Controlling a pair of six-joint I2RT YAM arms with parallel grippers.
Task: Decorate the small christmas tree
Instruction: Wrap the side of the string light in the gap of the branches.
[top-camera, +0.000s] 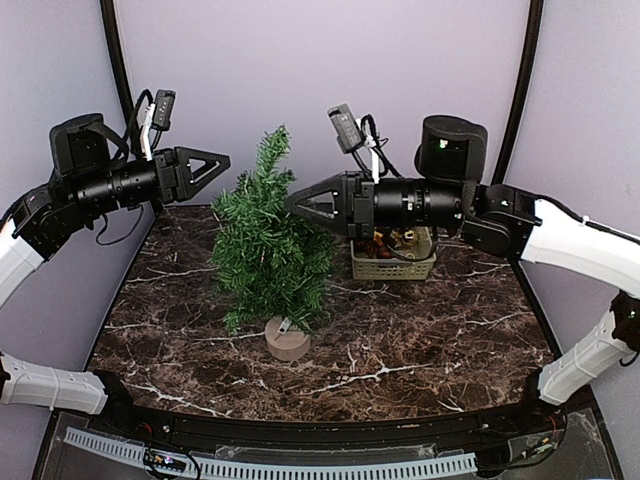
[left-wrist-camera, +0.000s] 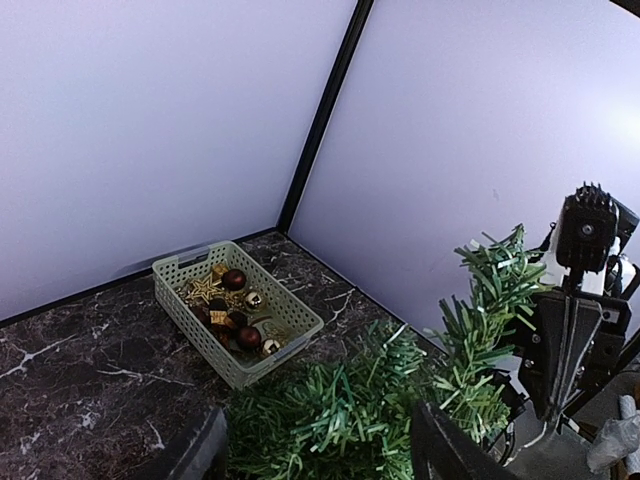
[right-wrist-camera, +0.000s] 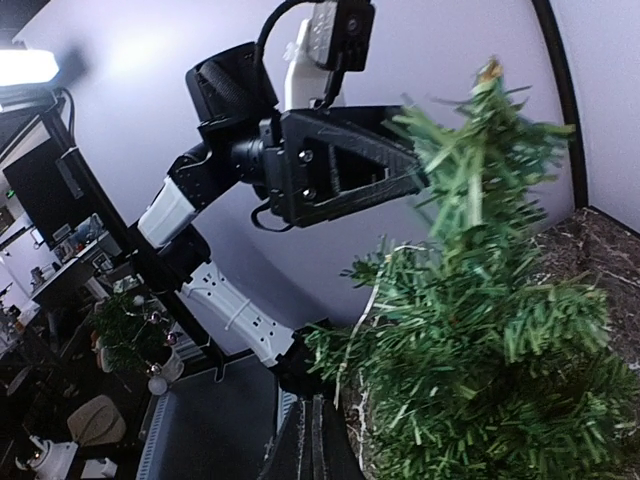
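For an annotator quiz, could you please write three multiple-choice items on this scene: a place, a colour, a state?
1. Where on the table does the basket stand? A front left; B back right; C front centre.
2. What colour is the base of the small christmas tree? A red; B black; C tan.
3. How is the left hand? A open; B shut; C hidden in every view.
Answers: B, behind the tree, rightward; C, the base looks tan; A, its fingers stand apart.
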